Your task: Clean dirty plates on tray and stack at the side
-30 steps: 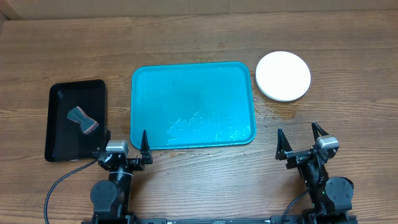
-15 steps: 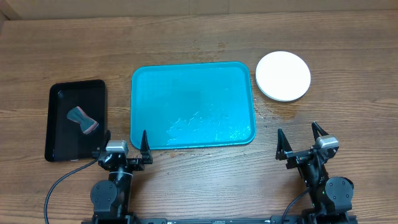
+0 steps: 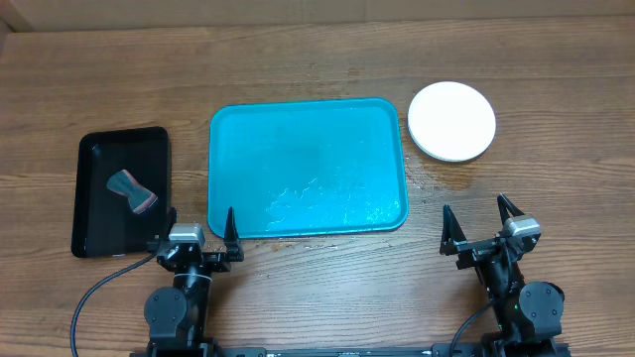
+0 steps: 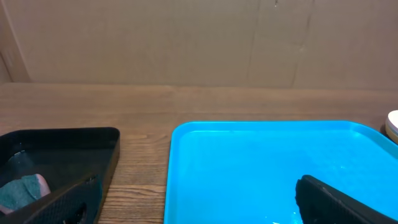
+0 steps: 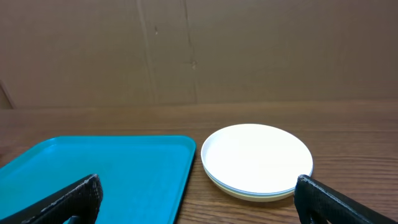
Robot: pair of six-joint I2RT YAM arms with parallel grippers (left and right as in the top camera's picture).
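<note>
At far left of the overhead frame, the black tray [image 3: 99,223] holds a small cleaning pad [image 3: 132,190]. Just below it my left gripper [image 3: 201,226] sits parked at the lower edge, jaws spread wide with nothing between them. Centre frame, the tray [image 3: 298,139] carries no plate, only a wet sheen and droplets [image 3: 337,208] gathered toward its lower right corner. Upper right, the plates [image 3: 451,121] stand stacked on the table [image 3: 317,59] just beside the tray's corner, white on top. The right wrist view shows rims of others beneath it, though I cannot tell their colours for sure. Lower right, my right gripper [image 3: 474,213] is likewise parked, jaws apart and empty. I judge the job all but finished, so the hazard is any needless move. A damp patch [image 3: 448,177] darkens the wood below the stack, and a careless sweep of the right arm could slide the plates on that wet wood, or clip the tray's rim and slop water out.
</note>
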